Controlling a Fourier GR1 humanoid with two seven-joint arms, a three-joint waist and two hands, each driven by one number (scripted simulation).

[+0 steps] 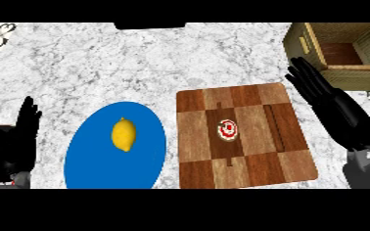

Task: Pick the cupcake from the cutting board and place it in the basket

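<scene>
Cupcake [227, 129] sits mid cutting board [278, 164], untouched. My right hand [329, 108] hovers off board's right edge, fingers straight and apart, holding nothing. Basket [311, 54] at counter's [108, 63] far right corner. My left hand [22, 137] rests at left edge, fingers up, apart. Lemon [124, 134] on blue plate [86, 166].

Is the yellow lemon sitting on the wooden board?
No, the lemon lies on the blue plate, while the cutting board beside it holds only the cupcake.
</scene>
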